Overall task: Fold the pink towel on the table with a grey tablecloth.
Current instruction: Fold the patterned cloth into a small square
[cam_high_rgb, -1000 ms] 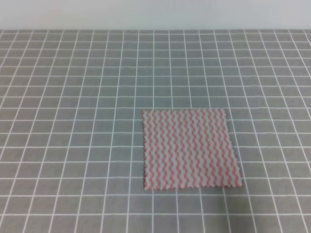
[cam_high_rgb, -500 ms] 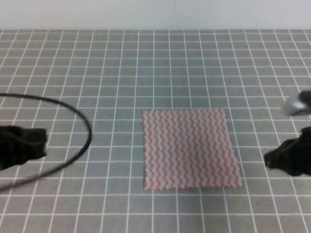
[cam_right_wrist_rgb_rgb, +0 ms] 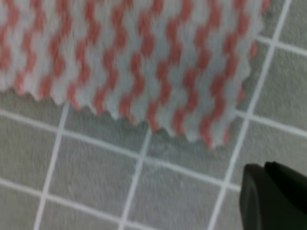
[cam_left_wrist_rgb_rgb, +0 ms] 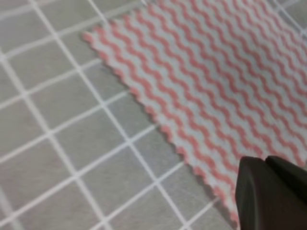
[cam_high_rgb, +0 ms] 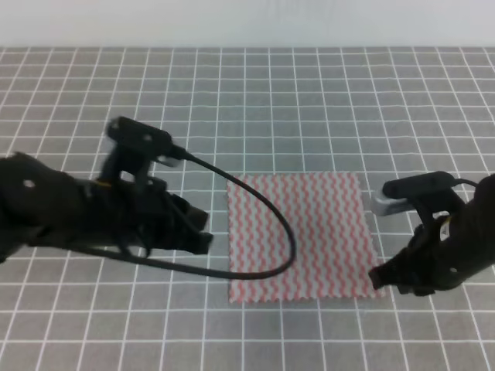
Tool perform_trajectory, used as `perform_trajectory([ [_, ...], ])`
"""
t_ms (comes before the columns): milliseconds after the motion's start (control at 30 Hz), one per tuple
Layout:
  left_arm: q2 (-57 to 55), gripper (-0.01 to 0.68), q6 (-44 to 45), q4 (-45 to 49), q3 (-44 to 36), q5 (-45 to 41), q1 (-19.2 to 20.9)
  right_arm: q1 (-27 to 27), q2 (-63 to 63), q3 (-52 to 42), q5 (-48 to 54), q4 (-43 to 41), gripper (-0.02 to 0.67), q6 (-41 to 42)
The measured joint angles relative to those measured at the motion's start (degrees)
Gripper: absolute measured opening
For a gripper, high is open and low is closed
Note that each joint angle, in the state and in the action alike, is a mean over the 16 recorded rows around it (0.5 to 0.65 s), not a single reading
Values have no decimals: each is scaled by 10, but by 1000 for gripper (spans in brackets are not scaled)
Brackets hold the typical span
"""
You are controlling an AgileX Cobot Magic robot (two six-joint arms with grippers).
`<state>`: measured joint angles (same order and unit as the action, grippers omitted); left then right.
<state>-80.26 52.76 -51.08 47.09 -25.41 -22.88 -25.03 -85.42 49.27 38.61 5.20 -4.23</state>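
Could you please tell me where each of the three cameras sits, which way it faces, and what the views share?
Exterior high: above the near edge of the table, looking down and across at the pink towel; both black arms show, left gripper and right gripper flanking it.
Left wrist: on the left arm, looking down at a towel corner; a dark gripper tip shows bottom right.
Right wrist: on the right arm, looking down at a scalloped towel corner; a dark tip shows bottom right.
All three share the towel and the grid cloth.

We find no words, numbers, brand marks or signs that can be read in any view. The pink towel point(cam_high_rgb: 302, 236) bears only wavy stripes, and the grey tablecloth point(cam_high_rgb: 309, 100) only a grid of white lines.
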Motion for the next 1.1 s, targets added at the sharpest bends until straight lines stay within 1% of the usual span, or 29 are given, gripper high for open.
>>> perform_trajectory([
  [133, -29, 0, -1, 5, 8, 20, -30, -2, -27, 13, -15, 11, 9, -16],
  [267, -46, 0, -1, 4, 12, 28, -43, -2, -40, 20, -35, 26, 16, -18],
  [567, -54, 0, 1, 1, 12, 33, -48, -2, -64, 22, -59, 50, 27, -19],
  [1100, -59, 0, 3, 3, 12, 37, -48, -2, -110, 23, -67, 60, 26, -19],
])
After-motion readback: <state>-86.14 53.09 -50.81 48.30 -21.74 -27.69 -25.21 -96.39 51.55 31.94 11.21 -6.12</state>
